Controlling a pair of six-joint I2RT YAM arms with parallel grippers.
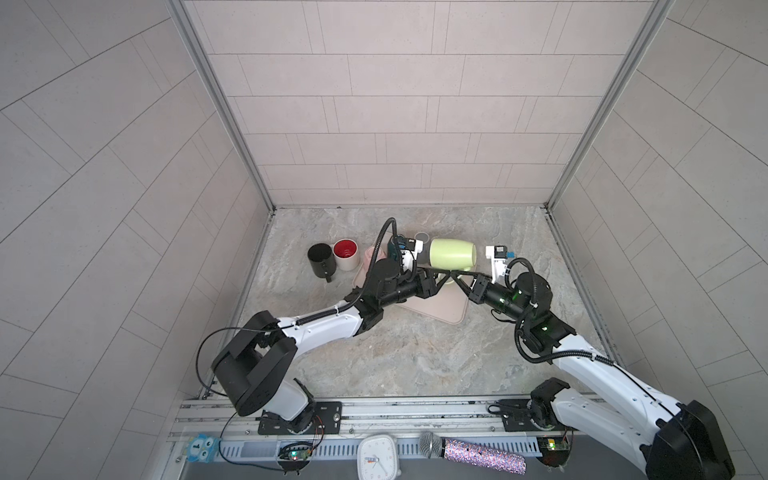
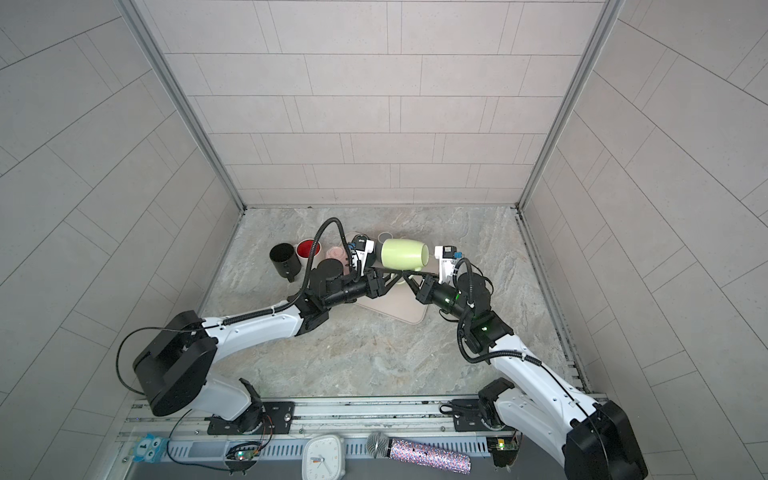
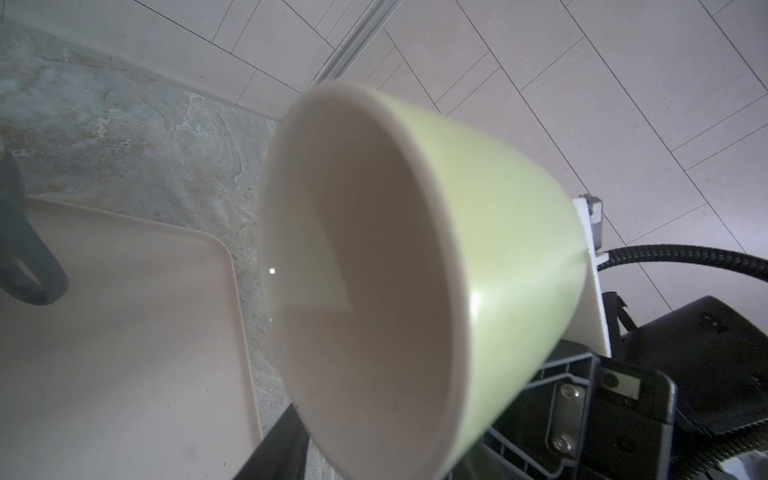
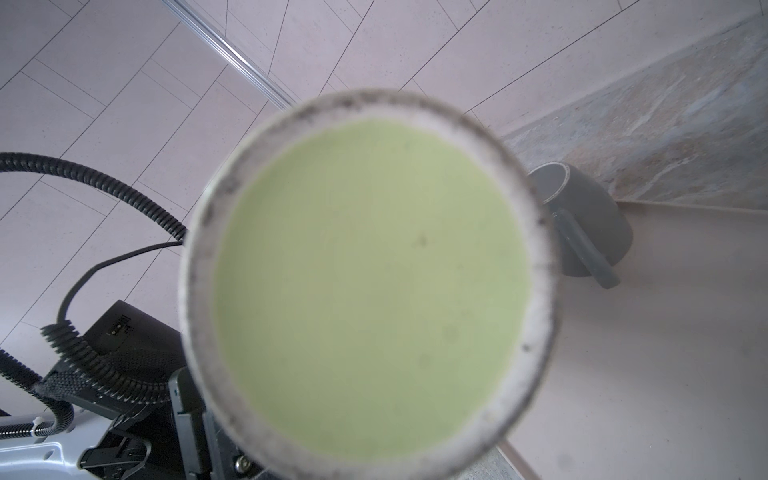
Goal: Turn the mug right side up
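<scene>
Right hand (image 1: 457,277) holds green mug (image 1: 453,254) sideways over tray (image 1: 434,309).

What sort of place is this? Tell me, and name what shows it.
Likely a robot data-recording booth, not a real kitchen: tile-look panel walls in a metal frame, two arms bolted to a front rail, and a clock and microphone beside it.

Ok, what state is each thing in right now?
green mug, on its side, held above the tray
right gripper, shut on the green mug
left gripper, close to green mug, grip unclear
black mug, upright
red-lined mug, upright
grey mug, apparently upside down on tray
pink mug, mostly hidden, unclear
</scene>
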